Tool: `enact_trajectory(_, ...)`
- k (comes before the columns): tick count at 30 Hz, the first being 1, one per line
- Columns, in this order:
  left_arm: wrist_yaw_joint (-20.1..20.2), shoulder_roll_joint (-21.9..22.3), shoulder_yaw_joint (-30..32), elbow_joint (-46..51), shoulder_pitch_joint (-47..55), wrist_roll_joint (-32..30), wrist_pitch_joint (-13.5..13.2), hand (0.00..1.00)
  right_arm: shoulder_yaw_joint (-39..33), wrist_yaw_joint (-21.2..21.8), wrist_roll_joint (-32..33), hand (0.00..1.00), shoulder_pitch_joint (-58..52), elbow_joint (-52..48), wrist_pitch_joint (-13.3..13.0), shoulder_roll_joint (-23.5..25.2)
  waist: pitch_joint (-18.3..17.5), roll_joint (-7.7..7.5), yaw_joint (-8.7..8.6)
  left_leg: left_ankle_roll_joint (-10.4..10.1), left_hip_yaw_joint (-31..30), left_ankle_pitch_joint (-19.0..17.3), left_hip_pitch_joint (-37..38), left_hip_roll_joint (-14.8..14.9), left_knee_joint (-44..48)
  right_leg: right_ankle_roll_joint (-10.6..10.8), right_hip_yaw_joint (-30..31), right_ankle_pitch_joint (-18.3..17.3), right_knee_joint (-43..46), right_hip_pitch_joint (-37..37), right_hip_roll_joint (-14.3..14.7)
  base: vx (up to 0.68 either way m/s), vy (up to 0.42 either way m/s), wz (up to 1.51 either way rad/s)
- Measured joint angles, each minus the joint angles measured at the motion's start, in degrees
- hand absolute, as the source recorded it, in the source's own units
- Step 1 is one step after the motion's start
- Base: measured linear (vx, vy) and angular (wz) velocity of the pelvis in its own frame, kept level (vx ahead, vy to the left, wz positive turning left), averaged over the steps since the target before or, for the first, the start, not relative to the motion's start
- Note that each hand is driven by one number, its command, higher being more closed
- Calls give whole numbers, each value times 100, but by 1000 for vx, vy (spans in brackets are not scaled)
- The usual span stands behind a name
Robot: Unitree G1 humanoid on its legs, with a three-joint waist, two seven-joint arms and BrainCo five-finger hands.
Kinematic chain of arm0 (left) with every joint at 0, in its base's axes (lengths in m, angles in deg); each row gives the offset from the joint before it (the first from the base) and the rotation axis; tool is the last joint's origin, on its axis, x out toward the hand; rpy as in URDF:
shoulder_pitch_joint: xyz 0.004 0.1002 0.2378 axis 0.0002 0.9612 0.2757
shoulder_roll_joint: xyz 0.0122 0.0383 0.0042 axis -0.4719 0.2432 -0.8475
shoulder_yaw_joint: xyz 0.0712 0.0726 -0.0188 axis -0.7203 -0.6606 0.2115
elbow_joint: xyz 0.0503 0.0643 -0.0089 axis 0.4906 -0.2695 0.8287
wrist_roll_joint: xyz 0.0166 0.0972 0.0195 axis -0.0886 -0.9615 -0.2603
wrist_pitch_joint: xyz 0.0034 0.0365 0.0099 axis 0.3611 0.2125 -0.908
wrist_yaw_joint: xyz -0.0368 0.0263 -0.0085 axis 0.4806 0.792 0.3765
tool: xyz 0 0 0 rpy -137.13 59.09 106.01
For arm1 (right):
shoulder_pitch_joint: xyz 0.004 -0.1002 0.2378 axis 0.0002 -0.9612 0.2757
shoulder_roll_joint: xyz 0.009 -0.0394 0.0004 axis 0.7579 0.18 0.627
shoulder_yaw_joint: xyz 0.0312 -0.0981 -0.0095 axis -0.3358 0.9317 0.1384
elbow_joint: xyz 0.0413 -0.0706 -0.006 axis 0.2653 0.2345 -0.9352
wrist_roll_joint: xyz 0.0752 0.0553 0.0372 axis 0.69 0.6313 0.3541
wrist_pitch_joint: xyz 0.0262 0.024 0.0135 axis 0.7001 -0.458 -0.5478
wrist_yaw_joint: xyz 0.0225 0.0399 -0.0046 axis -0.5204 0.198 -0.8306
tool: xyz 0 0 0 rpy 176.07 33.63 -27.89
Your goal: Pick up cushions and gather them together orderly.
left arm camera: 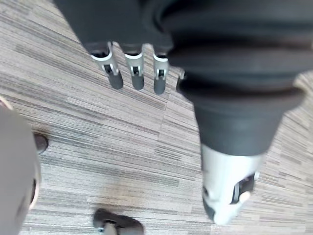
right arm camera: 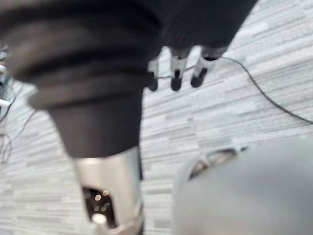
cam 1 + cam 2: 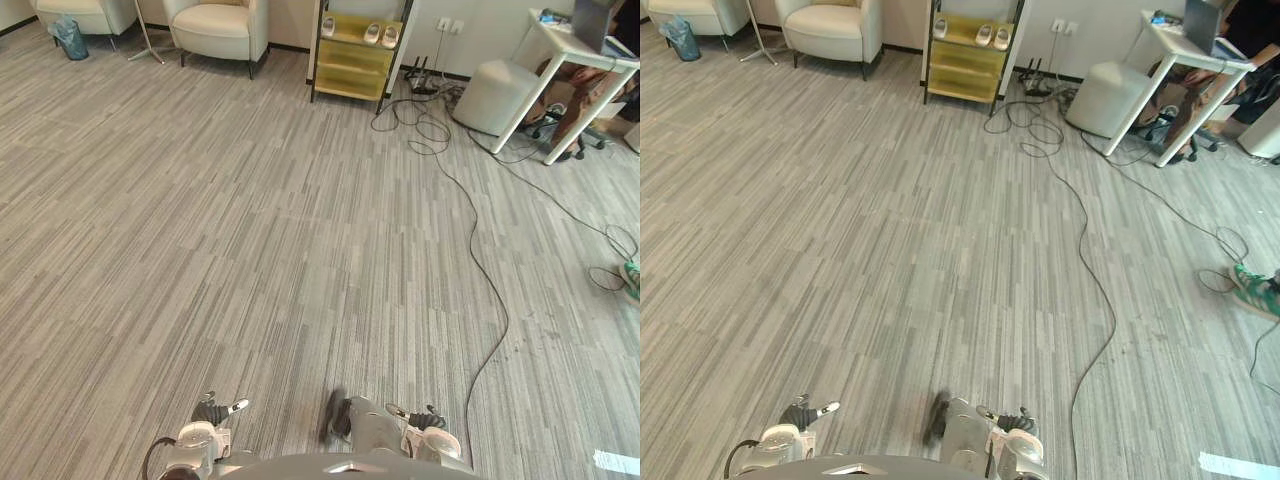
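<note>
Both hang empty with fingers loose: left hand (image 1: 133, 63), right hand (image 2: 176, 73), bare carpet (image 1: 98, 147) below them. Can't tell where the cushions are, so I'd head toward the armchair (image 3: 215, 30) far ahead, scanning.

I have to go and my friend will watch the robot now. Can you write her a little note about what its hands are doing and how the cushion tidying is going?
Left hand: open, fingers straight, hanging over the grey striped carpet, holding nothing.
Right hand: open too, holding nothing, over the same carpet.
Cushions: none in either hand, and none I can pick out on the carpet ahead. The cream armchair at the far end may be worth checking.
Done: nothing gathered yet.
Left: find the cushions, pick them up, set them together neatly.
</note>
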Motion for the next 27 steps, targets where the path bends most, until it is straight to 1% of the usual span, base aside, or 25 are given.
enact_trajectory(1,-1,8,14,-28,8,-35,-5,0,-10,7,-4,0,-13,15,32,-47,15,11,-32,-96,-98,-58,223,24,-111,55,132,177,-311,8,28,284,-144,30)
enact_trajectory(2,-1,8,29,-53,21,-44,-6,0,-18,7,-6,0,-24,36,42,-67,19,18,-59,-116,-198,-73,348,43,-174,19,246,343,-259,-2,48,435,-223,34)
enact_trajectory(3,-2,64,83,-89,35,-53,-6,0,-11,12,-14,0,-21,28,74,-103,27,81,-93,-104,-326,-80,479,184,-132,-121,348,755,60,-32,142,571,-336,41)
enact_trajectory(4,1,157,180,-91,81,-152,-5,0,-63,16,-19,0,-30,20,82,-204,27,228,-135,-107,-676,-58,316,468,531,-264,274,791,870,-200,213,786,-496,31)
enact_trajectory(5,3,190,216,-75,82,-154,-5,0,-147,21,-15,0,-31,20,94,-247,43,344,-130,-118,-822,-49,171,627,1007,-365,239,567,1094,-207,298,554,-372,20)
enact_trajectory(6,8,258,271,-34,96,-150,-9,0,-225,21,-16,0,-38,17,96,-278,40,455,-113,-101,-970,28,-48,784,1580,-389,184,375,1227,-182,377,446,-270,-10)
enact_trajectory(7,7,352,381,-11,106,-152,-8,0,-307,14,-11,0,-39,15,98,-331,34,654,-123,-170,-1298,497,-567,1048,2777,-456,87,67,1377,-44,539,472,-198,-19)
enact_trajectory(8,23,380,415,-6,106,-152,-5,0,-317,9,-12,0,-45,13,102,-361,40,762,-116,-299,-1546,1112,-965,1195,3755,-531,93,-154,1396,151,708,593,-234,-24)
enact_trajectory(9,27,387,425,4,103,-151,-5,0,-311,7,-11,0,-55,12,103,-361,52,773,-118,-401,-1600,1190,-1232,1279,4343,-593,121,-299,1375,308,819,704,-248,-30)
enact_trajectory(10,52,347,429,100,110,-148,-30,0,-251,2,-3,0,-80,67,99,-356,120,748,-92,-358,-1530,1149,-1779,1420,5572,-702,220,-577,1202,926,1021,570,-193,-28)
enact_trajectory(12,50,310,417,239,140,-150,-60,0,-157,-8,12,0,-102,148,104,-371,156,639,1,-306,-1382,1084,-2049,1405,5922,-721,305,-695,1029,1334,1079,512,-152,-33)
enact_trajectory(13,50,298,417,359,158,-148,-67,0,-72,-20,50,0,-135,230,98,-368,142,600,73,-261,-1234,1022,-2376,1378,5996,-705,416,-787,826,1689,1132,375,-86,-33)
enact_trajectory(16,48,304,422,577,189,-141,-76,0,43,-54,122,0,-108,219,99,-360,140,586,127,-192,-1066,854,-3053,1286,5626,-624,523,-868,431,2203,1158,393,-42,-20)
enact_trajectory(17,46,307,409,671,187,-137,-80,0,121,-90,221,0,-67,220,103,-352,150,564,156,-112,-896,762,-3305,1201,5043,-559,566,-882,171,2497,1145,574,37,-9)
enact_trajectory(18,36,318,404,694,168,-133,-82,0,142,-125,226,0,-63,243,121,-318,156,543,206,-158,-702,710,-3365,1031,3797,-424,586,-819,-108,2817,1088,588,67,-5)
enact_trajectory(19,26,323,404,692,169,-128,-83,0,116,-127,226,0,-52,248,128,-286,152,526,211,-169,-648,742,-3353,898,3100,-396,596,-830,-203,2959,1040,592,134,-6)
enact_trajectory(20,20,322,397,696,165,-69,-91,0,74,-133,224,0,3,284,136,-228,159,479,226,-230,-678,981,-3347,585,1678,-302,640,-892,-362,3128,931,500,176,-20)
enact_trajectory(21,16,323,351,696,144,3,-93,0,49,-134,223,0,12,342,138,-203,164,463,314,-275,-789,1492,-3300,368,462,-172,756,-987,-479,3277,844,489,194,-35)
enact_trajectory(22,14,322,294,693,126,40,-96,0,56,-132,221,0,6,411,138,-222,157,460,382,-305,-826,1790,-3260,334,212,-120,850,-1049,-523,3348,821,481,222,-52)
enact_trajectory(23,10,306,254,685,113,39,-113,0,68,-132,214,0,17,469,137,-238,135,431,469,-273,-810,2157,-3228,304,266,-108,997,-1140,-551,3428,779,503,233,-51)
enact_trajectory(24,24,223,231,677,105,40,-142,0,70,-135,214,0,44,482,151,-158,38,339,498,-15,-805,2337,-3244,144,506,-149,1139,-1329,-519,3513,617,641,272,-43)
enact_trajectory(25,24,156,245,678,89,44,-174,0,66,-134,214,0,48,478,147,-75,1,211,470,227,-789,1944,-3399,61,1039,-176,1298,-1345,-352,3531,497,552,234,-25)
enact_trajectory(26,25,134,250,677,87,50,-182,0,64,-128,214,0,23,478,145,-34,-25,160,467,295,-772,1684,-3450,27,1311,-173,1416,-1347,-117,3475,403,550,251,-13)
enact_trajectory(27,22,108,247,641,88,111,-183,0,53,-111,168,0,-37,509,149,-15,-91,66,469,382,-686,1342,-3388,-43,1550,-71,1627,-1384,647,3223,280,537,274,-8)
